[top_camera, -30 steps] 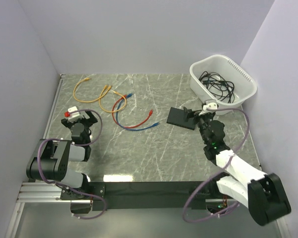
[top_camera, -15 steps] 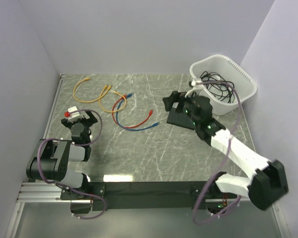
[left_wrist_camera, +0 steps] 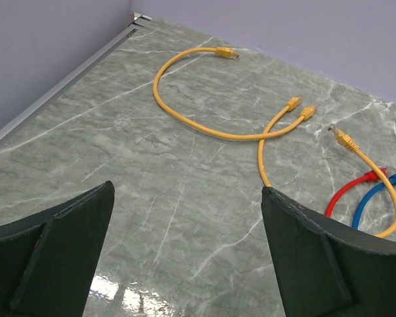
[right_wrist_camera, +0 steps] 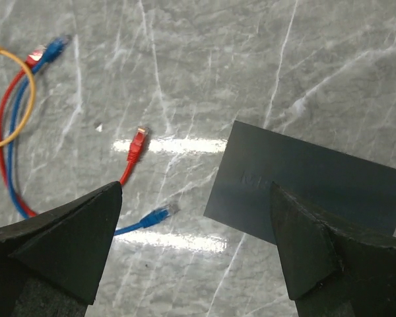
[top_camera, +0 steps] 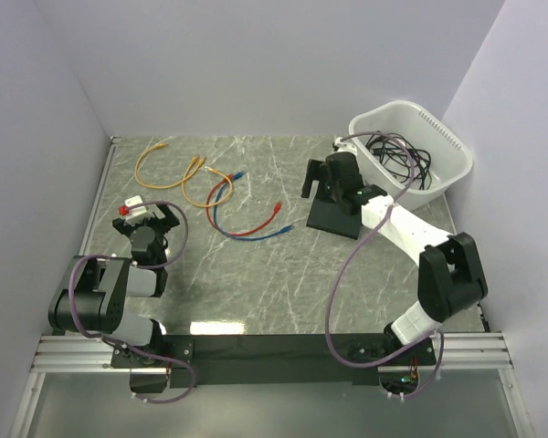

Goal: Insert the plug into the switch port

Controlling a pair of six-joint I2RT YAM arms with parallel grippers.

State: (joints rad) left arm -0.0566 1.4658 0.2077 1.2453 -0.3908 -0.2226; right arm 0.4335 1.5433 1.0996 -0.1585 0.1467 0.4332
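I log, on the table [top_camera: 256, 283]: switch [top_camera: 333, 223] right of centre; tub [top_camera: 443, 137] behind it to the right, cords [top_camera: 402, 160] inside; patch cables [top_camera: 247, 234] left of the switch.

My left gripper [left_wrist_camera: 186, 198], jaws wide apart, both dark fingers [left_wrist_camera: 53, 264] at the lower edge; beyond them, the grey marble-patterned table [left_wrist_camera: 119, 158]; a looped yellow patch cable [left_wrist_camera: 157, 89] crossing a second yellow cable [left_wrist_camera: 260, 155]; red cable [left_wrist_camera: 356, 191] and blue cable [left_wrist_camera: 376, 196] side by side at right; metal rail [left_wrist_camera: 59, 98] along the wall [left_wrist_camera: 46, 33] at left.
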